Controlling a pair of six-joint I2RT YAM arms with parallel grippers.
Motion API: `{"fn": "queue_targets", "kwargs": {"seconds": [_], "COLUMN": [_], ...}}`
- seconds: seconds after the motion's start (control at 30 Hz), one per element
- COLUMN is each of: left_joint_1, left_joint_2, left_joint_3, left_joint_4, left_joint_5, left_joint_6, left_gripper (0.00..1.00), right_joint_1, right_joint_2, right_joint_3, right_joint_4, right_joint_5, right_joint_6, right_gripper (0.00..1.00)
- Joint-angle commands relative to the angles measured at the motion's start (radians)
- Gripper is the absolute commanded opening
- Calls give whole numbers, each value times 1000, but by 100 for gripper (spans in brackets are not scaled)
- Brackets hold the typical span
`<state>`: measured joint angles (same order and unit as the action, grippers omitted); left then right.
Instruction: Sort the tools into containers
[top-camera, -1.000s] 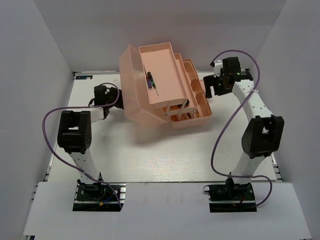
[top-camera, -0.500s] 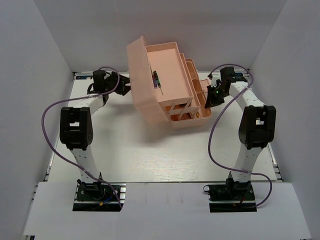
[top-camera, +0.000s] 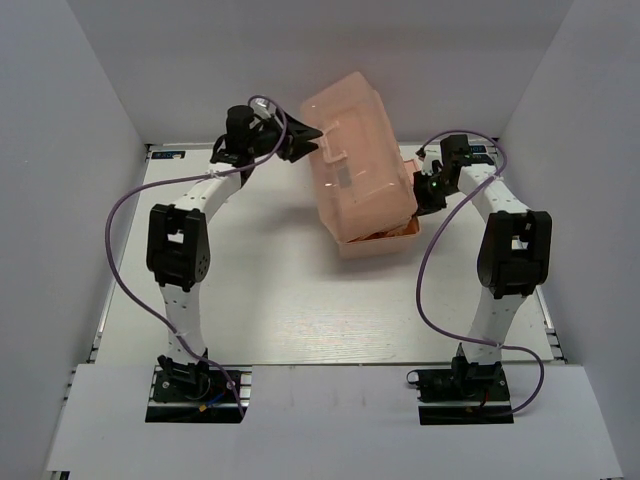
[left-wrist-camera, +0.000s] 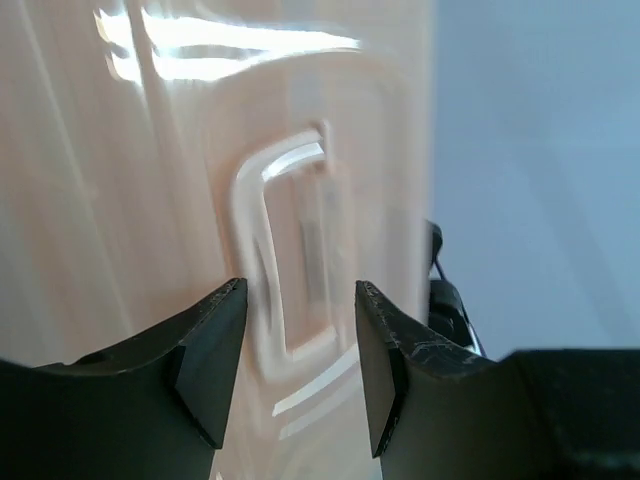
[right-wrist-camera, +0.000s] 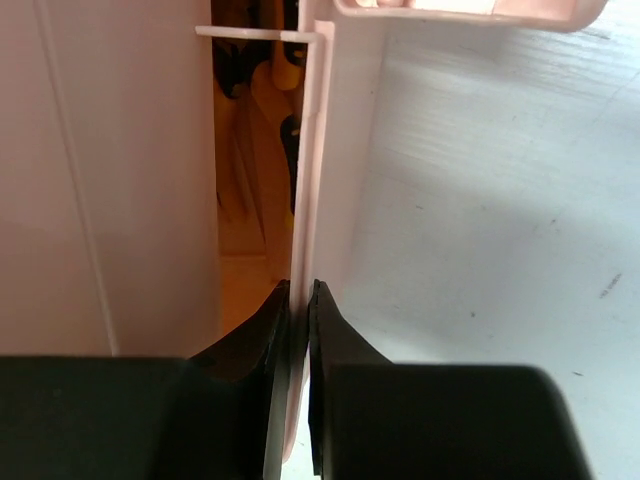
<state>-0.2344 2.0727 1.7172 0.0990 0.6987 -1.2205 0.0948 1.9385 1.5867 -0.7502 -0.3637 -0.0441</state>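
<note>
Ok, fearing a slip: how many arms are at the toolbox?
2. Right fingers pinch a toolbox wall on its right; left fingers, open, at the lid handle, far left.

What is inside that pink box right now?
Through a narrow gap in the pink box, yellow-orange tool handles show in the bottom. The lid covers everything else, so the other tools cannot be seen.

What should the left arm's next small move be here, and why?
Probably press the lid down onto the toolbox base. In the top view the lid sits tilted and not seated. The left gripper stands open at its handle, while the right gripper is shut on the base's side wall, apparently steadying it.
</note>
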Motion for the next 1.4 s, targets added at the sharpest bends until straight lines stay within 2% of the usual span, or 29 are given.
{"fn": "queue_targets", "kwargs": {"seconds": [0.0,0.17,0.33,0.43,0.6,0.63,0.67,0.7,0.77,0.83,0.97,1.07,1.1,1.17,1.3,1.37], "left_joint_1": [-48,-60,-23,7,44,53,53,53,63,63,63,63,63,63,41,32], "left_joint_2": [47,12,-120,-248,-443,-468,-511,-529,-559,-602,-643,-643,-643,-652,-622,-603], "left_joint_3": [34,116,108,-6,-310,-345,-410,-439,-506,-556,-577,-577,-588,-588,-588,-597], "left_joint_4": [-44,-36,-180,-238,-239,-239,-252,-262,-271,-271,-284,-308,-317,-317,-387,-400], "left_joint_5": [48,33,-4,-24,-65,-65,-79,-88,-99,-108,-119,-128,-137,-137,-200,-191], "left_joint_6": [-2,-11,125,203,248,248,265,277,286,286,309,319,328,328,397,418], "left_gripper": [59,59,59,59,59,59,59,59,59,59,59,59,59,59,59,59], "right_joint_1": [45,45,54,65,83,82,86,83,80,69,65,66,60,48,22,23], "right_joint_2": [-21,-32,-33,-35,-44,-46,-61,-76,-96,-142,-243,-272,-276,-292,-319,-308], "right_joint_3": [-11,-13,-7,-7,-40,-44,-51,-54,-57,-50,-28,-33,-42,-82,-137,-134], "right_joint_4": [23,22,28,28,38,37,32,35,31,28,26,-6,-9,-8,34,52], "right_joint_5": [-218,-216,-216,-216,-216,-215,-213,-215,-212,-196,-152,-38,56,139,146,120], "right_joint_6": [19,29,38,67,127,134,142,150,164,164,127,70,56,47,-14,-28], "right_gripper": [0,0,0,0,0,6,22,51,65,72,72,72,72,72,70,66]}}
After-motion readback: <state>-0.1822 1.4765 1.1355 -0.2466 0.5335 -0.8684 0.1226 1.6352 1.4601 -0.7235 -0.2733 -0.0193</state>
